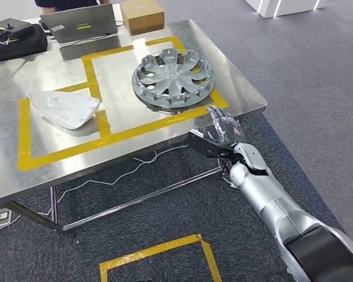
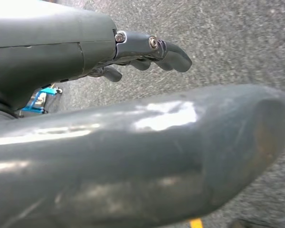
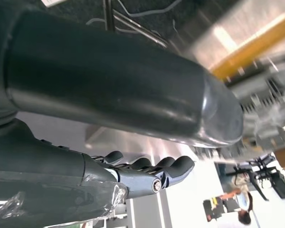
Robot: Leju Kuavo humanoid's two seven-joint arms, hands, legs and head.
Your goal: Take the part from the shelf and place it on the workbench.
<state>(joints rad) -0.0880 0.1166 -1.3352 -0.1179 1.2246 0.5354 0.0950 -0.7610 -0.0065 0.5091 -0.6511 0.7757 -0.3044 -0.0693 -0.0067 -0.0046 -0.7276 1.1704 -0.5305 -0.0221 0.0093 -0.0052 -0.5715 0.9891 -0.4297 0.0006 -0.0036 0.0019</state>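
The wheel cover [image 1: 173, 77] is laid flat on the counter [image 1: 237, 76]. Just beside its edge, the right hand [image 1: 217, 136] is seen with fingers spread, nothing held; the left hand [image 2: 148, 50] is also held empty.

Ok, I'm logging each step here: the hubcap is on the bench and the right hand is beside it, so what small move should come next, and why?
Probably draw the right hand back from the table edge. The silver hubcap already lies flat on the steel workbench inside the yellow tape, and the hand, fingers apart, holds nothing just off the near edge, so nothing seems left to grip.
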